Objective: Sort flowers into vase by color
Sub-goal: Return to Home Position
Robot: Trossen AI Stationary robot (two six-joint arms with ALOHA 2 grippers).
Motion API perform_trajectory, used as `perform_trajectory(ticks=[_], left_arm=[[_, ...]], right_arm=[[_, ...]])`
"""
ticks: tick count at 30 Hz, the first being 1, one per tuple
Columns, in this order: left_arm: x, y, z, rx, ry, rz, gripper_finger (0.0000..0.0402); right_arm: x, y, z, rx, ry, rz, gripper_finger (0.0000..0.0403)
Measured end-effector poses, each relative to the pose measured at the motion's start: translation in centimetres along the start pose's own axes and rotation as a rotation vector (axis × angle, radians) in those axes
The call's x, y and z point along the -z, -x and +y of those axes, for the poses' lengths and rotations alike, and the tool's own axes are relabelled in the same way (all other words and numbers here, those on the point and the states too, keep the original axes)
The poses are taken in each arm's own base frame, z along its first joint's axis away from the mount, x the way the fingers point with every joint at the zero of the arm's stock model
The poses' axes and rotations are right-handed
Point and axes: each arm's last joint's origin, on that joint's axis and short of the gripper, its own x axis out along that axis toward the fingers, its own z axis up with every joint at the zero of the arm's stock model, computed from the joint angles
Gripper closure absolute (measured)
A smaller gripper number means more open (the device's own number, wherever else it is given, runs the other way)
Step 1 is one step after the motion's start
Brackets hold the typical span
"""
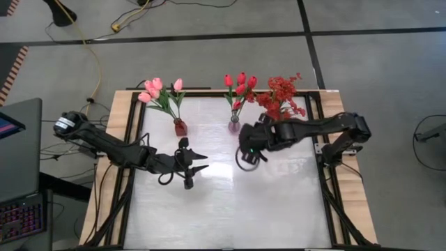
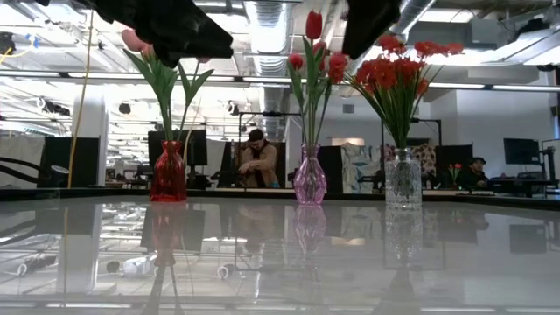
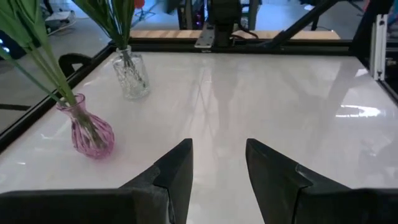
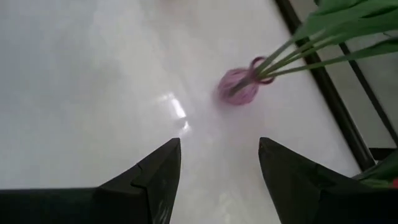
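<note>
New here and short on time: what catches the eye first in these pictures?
Three vases line the table's far edge: a red vase with pink tulips, a purple vase with red tulips, a clear vase with red blossom sprays. In front of them the left gripper and right gripper hang open and empty.

Your left arm (image 1: 118,150) and right arm (image 1: 320,127) are matte black, jointed, with black cables looping alongside. Your left end effector (image 3: 217,148) and right end effector (image 4: 219,146) each carry two dark wedge-shaped fingers (image 3: 177,171).

3 vases (image 2: 310,179) (red/purple/clear) w/ 3 flower bunches (image 2: 398,74), 2 arms (image 1: 118,150).
</note>
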Motion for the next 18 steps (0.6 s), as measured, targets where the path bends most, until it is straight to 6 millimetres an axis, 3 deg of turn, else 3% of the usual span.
perform_trajectory(ticks=[5,10,14,18], left_arm=[[-0.9,1.0,0.2,0.029,-0.003,-0.042,0.0265],[-2.7,3.8,1.1,0.073,0.002,-0.128,0.0265],[-3.8,6.6,2.3,0.09,0.003,-0.188,0.0265],[-4.3,8.9,3.1,0.109,-0.013,-0.226,0.0265]], right_arm=[[1.6,1.8,2.5,-0.043,0.106,0.0,0.0159],[3.2,3.9,4.5,-0.102,0.187,-0.039,0.0159],[4.8,5.9,4.2,-0.151,0.214,-0.125,0.0159],[6.9,6.9,2.3,-0.213,0.159,-0.233,0.0166]])
